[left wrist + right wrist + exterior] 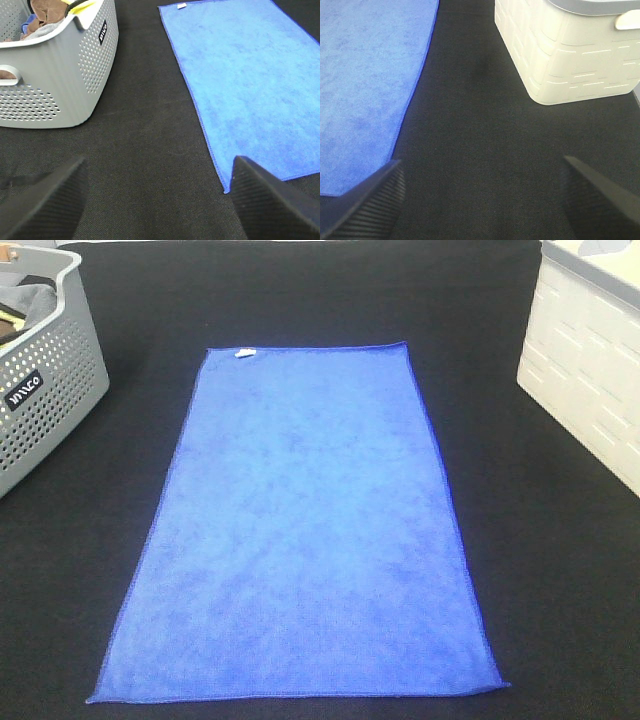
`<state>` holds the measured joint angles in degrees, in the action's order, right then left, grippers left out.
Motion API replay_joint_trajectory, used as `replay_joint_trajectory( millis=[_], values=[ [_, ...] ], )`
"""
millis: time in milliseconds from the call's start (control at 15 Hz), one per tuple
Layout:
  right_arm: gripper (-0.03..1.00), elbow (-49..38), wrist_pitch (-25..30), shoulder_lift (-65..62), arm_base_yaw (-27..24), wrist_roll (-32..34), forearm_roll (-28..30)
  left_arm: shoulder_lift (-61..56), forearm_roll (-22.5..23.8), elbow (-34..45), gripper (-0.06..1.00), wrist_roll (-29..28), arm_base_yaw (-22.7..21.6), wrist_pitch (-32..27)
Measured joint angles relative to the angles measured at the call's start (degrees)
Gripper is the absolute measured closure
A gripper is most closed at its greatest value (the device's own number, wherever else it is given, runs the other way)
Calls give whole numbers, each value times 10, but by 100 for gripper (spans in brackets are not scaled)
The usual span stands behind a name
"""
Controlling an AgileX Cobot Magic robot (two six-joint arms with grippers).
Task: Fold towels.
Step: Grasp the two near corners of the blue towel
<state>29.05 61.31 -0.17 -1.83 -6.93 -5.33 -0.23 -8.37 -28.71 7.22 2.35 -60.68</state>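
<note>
A royal-blue towel [305,530] lies flat and fully spread in the middle of the black table, its long side running front to back. A small white tag [243,353] sits at its far left corner. The towel also shows in the left wrist view [245,85] and the right wrist view [365,85]. My left gripper [157,200] is open and empty above the black surface, left of the towel's near corner. My right gripper [482,200] is open and empty above the black surface, right of the towel's edge. Neither gripper shows in the exterior high view.
A grey perforated basket [55,405] holding cloths stands at the back left; it also shows in the left wrist view [75,75]. A cream crate [590,370] stands at the back right; it also shows in the right wrist view [570,55]. Black cloth [540,570] covers the table.
</note>
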Motion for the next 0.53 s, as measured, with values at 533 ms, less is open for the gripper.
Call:
replay_joint_trajectory(
  millis=[533],
  values=[
    [17,0,0,0,0,0,0,0,0,0,20,0,0,0]
  ],
)
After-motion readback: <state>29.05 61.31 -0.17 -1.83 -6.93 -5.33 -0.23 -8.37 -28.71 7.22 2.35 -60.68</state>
